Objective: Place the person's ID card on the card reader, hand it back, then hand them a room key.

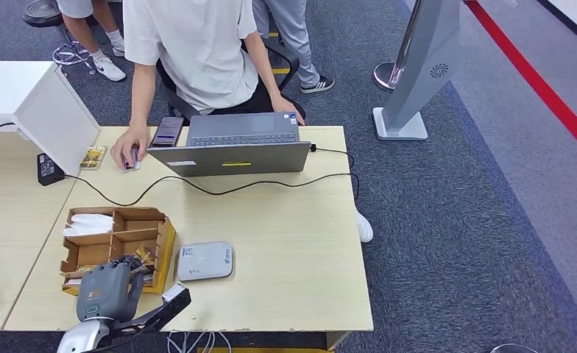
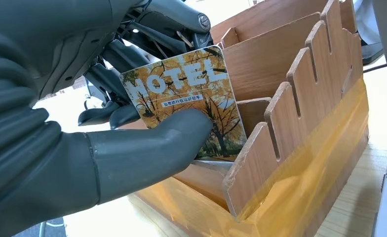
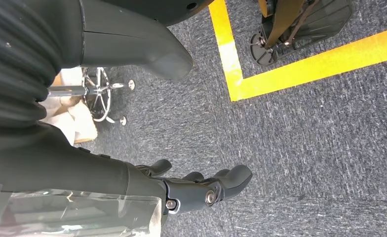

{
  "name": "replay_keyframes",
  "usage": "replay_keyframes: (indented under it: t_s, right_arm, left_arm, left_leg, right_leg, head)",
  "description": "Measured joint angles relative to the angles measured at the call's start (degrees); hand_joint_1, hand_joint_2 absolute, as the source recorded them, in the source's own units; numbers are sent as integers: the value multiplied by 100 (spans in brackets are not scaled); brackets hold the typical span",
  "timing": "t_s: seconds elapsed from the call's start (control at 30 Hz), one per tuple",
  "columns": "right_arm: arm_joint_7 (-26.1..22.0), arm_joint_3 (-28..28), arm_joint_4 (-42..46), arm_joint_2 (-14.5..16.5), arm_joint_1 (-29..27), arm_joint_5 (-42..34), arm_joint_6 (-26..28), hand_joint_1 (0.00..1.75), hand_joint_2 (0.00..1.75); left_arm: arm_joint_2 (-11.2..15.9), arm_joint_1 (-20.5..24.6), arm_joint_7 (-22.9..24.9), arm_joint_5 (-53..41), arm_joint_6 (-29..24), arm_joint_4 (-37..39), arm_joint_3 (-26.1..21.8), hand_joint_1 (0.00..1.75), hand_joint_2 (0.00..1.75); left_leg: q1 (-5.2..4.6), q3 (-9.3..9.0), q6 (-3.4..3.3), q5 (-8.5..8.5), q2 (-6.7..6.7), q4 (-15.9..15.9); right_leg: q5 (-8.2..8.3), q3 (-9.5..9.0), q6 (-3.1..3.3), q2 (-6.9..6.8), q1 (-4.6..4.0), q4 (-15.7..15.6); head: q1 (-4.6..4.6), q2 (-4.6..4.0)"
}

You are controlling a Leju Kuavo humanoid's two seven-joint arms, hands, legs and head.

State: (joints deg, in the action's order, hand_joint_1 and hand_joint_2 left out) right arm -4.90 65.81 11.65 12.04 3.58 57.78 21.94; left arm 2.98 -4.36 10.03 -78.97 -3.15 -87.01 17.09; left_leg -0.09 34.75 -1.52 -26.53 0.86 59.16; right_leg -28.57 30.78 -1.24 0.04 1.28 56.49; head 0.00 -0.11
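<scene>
A light wooden table (image 1: 285, 243) fills the head view, with a person in a white t-shirt (image 1: 197, 51) seated at its far side behind an open grey laptop (image 1: 234, 147). The person's hand (image 1: 129, 143) rests on a small card (image 1: 131, 160) lying flat on the table beside a dark phone (image 1: 168, 131). Nearer the robot, a brown wooden organiser box with slotted dividers and yellow tape along its side (image 1: 120, 243) sits just beside a flat white card reader with rounded corners (image 1: 205, 260). The robot's left hand (image 1: 109, 288) is at the near end of this box. In the left wrist view, this left hand (image 2: 107, 143) pinches a glossy hotel room key card printed with yellow autumn trees and the word HOTEL (image 2: 186, 101) between its thick grey thumb and darker fingers, the card standing upright in a compartment of the box (image 2: 300, 128). The right hand (image 3: 196, 190) hangs over blue-grey carpet (image 3: 320, 148) crossed by yellow floor tape (image 3: 300, 69), its fingers loosely apart and holding nothing.
</scene>
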Motion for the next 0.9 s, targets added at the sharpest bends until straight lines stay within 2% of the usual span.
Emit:
replay_keyframes:
  t_s: [0.3, 0.43, 0.53, 0.7, 0.8, 0.9]
  right_arm:
    - [-16, 10, 0, 0, -1, -21, 34, 0, 175]
    - [-34, 57, 0, 2, -2, -108, 77, 0, 175]
    - [-74, 132, 0, 5, -2, -190, 96, 0, 175]
    - [-126, 212, 1, 24, -3, -220, 105, 0, 175]
    - [-129, 249, 2, 34, -3, -217, 111, 0, 175]
    - [-128, 269, 1, 37, -1, -156, 117, 0, 175]
  left_arm:
    - [-71, -35, -37, -221, -265, -62, -53, 175, 175]
    - [-44, -132, -246, -325, -323, -565, -33, 175, 175]
    - [111, -199, -436, -441, -443, -1322, 158, 175, 175]
    - [530, -159, -528, -732, -716, -2601, 723, 175, 175]
    - [723, -76, -526, -801, -803, -3070, 954, 175, 175]
    - [805, 181, -438, -765, -829, -3316, 1090, 175, 175]
  left_leg:
    - [0, 1, 0, 0, 0, 0]
    - [0, 2, 0, 0, 0, 0]
    - [0, 2, 0, 0, 0, 0]
    - [0, 1, 0, 0, 1, 0]
    - [1, -1, 0, 0, 1, 0]
    - [1, -1, -3, 3, -2, 0]
  right_leg:
    - [0, 0, 0, 0, 0, 0]
    - [0, 2, 0, 0, 0, 0]
    - [0, 5, 0, 0, 0, 0]
    - [-1, 13, 0, 1, 0, 0]
    - [-1, 13, 0, 1, 0, 0]
    - [0, 14, 0, -4, 0, 0]
  head:
    - [0, 0]
    - [-1, 0]
    - [0, 0]
    - [0, 0]
    - [-1, 0]
    - [1, 0]
